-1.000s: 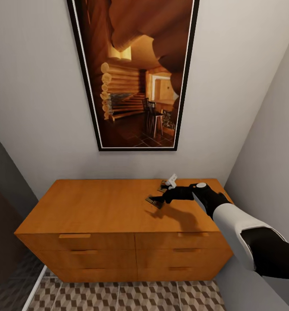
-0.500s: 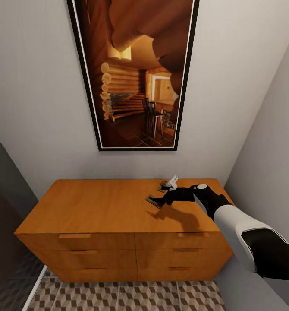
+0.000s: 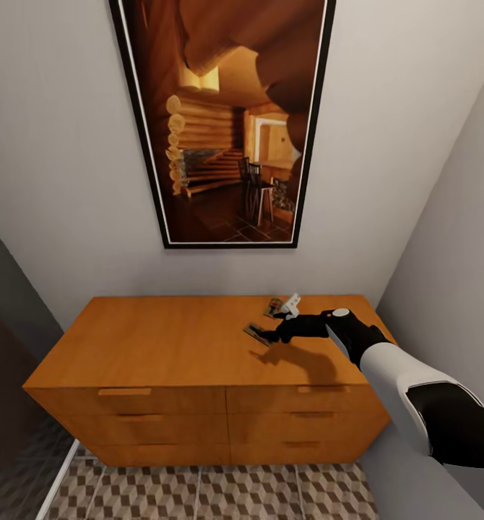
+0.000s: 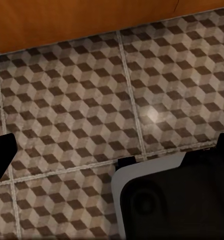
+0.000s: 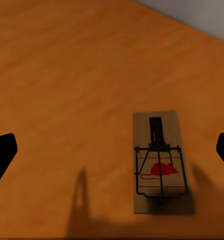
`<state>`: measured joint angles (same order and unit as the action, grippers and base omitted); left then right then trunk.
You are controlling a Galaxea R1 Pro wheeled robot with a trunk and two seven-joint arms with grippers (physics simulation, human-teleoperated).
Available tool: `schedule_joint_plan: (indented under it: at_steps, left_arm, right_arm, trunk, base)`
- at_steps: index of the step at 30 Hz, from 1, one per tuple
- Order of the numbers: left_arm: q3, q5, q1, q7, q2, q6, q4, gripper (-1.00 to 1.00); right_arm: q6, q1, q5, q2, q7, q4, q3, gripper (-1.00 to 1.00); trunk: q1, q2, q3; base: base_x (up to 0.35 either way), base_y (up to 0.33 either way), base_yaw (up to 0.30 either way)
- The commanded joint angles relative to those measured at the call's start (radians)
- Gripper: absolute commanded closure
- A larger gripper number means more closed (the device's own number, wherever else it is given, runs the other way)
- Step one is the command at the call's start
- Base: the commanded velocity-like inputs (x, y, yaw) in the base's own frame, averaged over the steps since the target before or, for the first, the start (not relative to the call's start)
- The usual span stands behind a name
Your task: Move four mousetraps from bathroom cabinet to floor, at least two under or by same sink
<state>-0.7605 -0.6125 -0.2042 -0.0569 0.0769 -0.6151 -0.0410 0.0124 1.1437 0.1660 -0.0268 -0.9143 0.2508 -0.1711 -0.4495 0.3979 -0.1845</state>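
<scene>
The orange-brown cabinet (image 3: 162,339) stands against the wall, and two mousetraps lie on its top towards the right. One mousetrap (image 3: 258,332) is nearer the front; the other mousetrap (image 3: 274,308) lies behind it near the wall. My right gripper (image 3: 280,323) hovers over them, open. In the right wrist view a mousetrap (image 5: 159,162) with a red mouse print lies flat on the cabinet top (image 5: 66,75) between the wide-spread fingertips (image 5: 1,152). My left gripper (image 4: 112,150) hangs open over the cube-patterned bathroom floor (image 4: 66,100), with nothing in it.
A tall framed picture (image 3: 227,123) hangs on the wall above the cabinet. A grey side wall (image 3: 459,253) stands close on the right, and a dark panel (image 3: 3,390) on the left. Patterned floor (image 3: 199,495) shows before the drawers. My own base (image 4: 162,200) sits below the left gripper.
The whole head view has shifted slightly, so the camera moved. The right gripper stays open over the mousetraps, almost where it was.
</scene>
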Motion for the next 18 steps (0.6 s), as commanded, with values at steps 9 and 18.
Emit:
schedule_joint_plan:
  at_steps: [9, 18]
  left_arm:
    - [-0.008, -0.01, 0.0, -0.006, 0.003, -0.005, -0.003, -1.0]
    - [-0.008, -0.01, 0.0, -0.006, 0.003, -0.005, -0.003, -1.0]
  right_arm:
    - [0.0, 0.001, 0.004, -0.004, -0.003, -0.003, 0.001, -1.0]
    - [-0.002, 0.001, 0.004, -0.004, -0.003, -0.004, 0.001, -1.0]
  trunk:
    - [-0.001, 0.002, -0.017]
    - [-0.001, 0.002, -0.032]
  base:
    - [0.0, 0.0, 0.0]
    - [0.0, 0.0, 0.0]
